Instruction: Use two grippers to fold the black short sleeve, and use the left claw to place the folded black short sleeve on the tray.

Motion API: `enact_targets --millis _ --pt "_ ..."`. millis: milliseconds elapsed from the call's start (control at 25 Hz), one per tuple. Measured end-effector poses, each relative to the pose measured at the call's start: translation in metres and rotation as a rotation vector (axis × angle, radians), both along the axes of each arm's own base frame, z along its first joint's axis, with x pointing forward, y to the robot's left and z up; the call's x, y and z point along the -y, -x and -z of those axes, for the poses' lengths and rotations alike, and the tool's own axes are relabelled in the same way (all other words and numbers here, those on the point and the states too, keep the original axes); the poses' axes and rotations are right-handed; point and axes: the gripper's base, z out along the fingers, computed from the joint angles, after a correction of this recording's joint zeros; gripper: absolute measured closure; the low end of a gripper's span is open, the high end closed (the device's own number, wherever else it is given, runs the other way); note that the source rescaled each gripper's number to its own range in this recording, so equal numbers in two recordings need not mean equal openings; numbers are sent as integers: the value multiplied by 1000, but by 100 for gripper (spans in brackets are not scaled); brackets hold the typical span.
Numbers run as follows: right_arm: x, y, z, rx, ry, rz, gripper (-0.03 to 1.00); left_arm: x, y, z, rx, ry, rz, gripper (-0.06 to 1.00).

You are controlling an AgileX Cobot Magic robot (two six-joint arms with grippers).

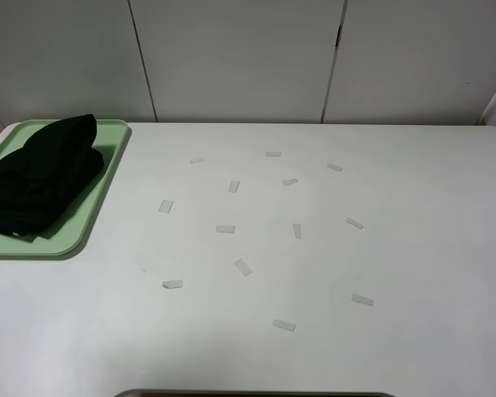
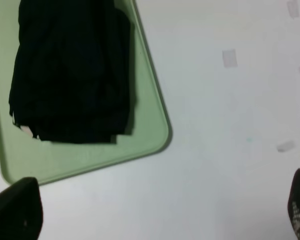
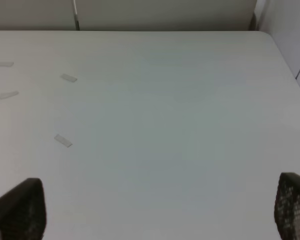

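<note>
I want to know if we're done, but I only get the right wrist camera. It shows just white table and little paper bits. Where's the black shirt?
Observer: The black short sleeve lies folded on the tray.
Operator: Is the left hand holding it?
Observer: No. The left hand is open and empty, over bare table near the tray's corner.
Operator: Where's the tray?
Observer: In the high view it sits at the table's far left corner, apart from the paper strips scattered across the middle.
</note>
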Motion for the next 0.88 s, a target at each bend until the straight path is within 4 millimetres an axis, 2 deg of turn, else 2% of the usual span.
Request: enact_targets --millis 80,120,160,240,280,440,720,880 --pt "0 0 0 0 0 0 -3 -1 23 3 40 7 3 -4" --pt "0 0 0 0 0 0 -3 -1 23 3 40 7 3 -4" --pt "0 0 0 0 0 0 -3 0 42 8 74 24 15 -4" --pt "0 0 0 0 0 0 -3 1 62 14 109 41 37 -4" --pt "0 0 0 0 0 0 -3 1 62 14 109 41 37 -4" --pt "0 0 0 0 0 0 -3 3 87 30 146 57 74 -4" --pt "0 0 0 0 0 0 -3 4 117 85 136 83 91 -4" --pt "0 0 0 0 0 0 -3 4 129 112 198 105 72 -4"
